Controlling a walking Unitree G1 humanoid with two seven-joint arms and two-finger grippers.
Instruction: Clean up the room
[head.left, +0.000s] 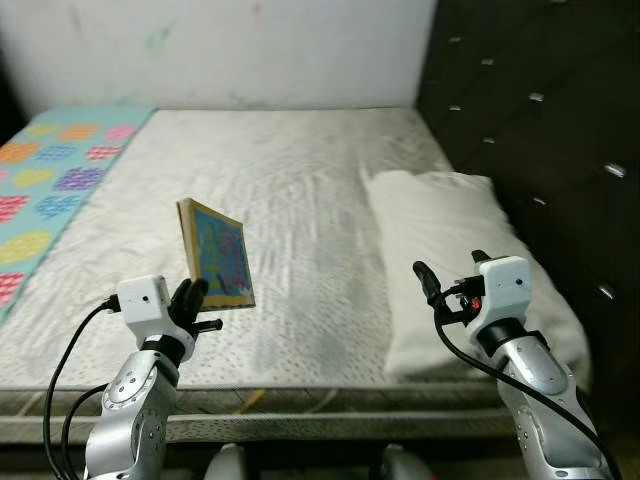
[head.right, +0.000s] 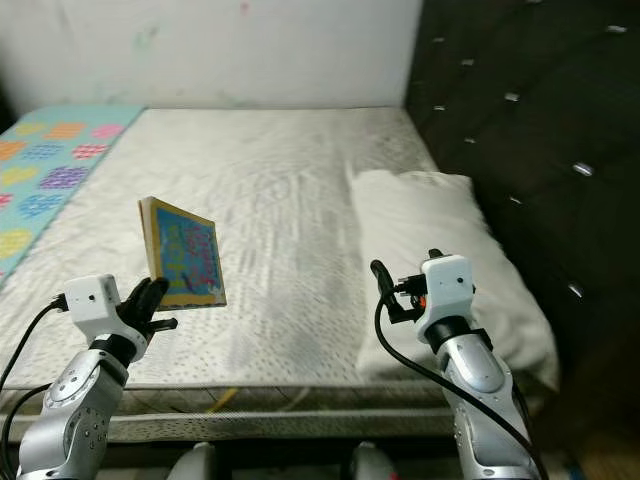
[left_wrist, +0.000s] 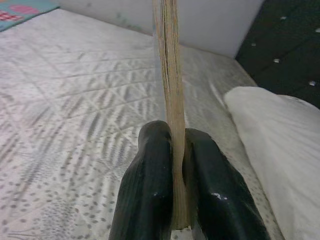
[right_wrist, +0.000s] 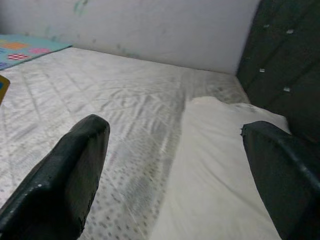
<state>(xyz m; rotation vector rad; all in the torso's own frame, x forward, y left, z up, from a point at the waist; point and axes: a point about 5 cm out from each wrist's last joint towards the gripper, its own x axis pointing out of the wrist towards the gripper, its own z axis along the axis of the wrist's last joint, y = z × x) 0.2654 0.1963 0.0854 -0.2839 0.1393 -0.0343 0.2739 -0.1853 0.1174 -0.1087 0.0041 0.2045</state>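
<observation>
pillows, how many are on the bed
1. The white pillow lies on the mattress by the dark headboard, ahead of the open right gripper. Others could be hidden beyond the frame. The left gripper holds a book.

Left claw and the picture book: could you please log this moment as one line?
left claw: shut on thin colourful picture book, upright above white mattress | right claw: open, empty, over white pillow

Both silver arms reach forward over the near edge of the bed (head.left: 300, 180). The left gripper (head.left: 190, 300) is raised, its two black fingers (left_wrist: 150, 190) clamped on the lower edge of a book (head.left: 215, 255) held upright. The right gripper (head.left: 450, 280) hovers beside the pillow (head.left: 450, 240), fingers spread wide, holding nothing.
</observation>
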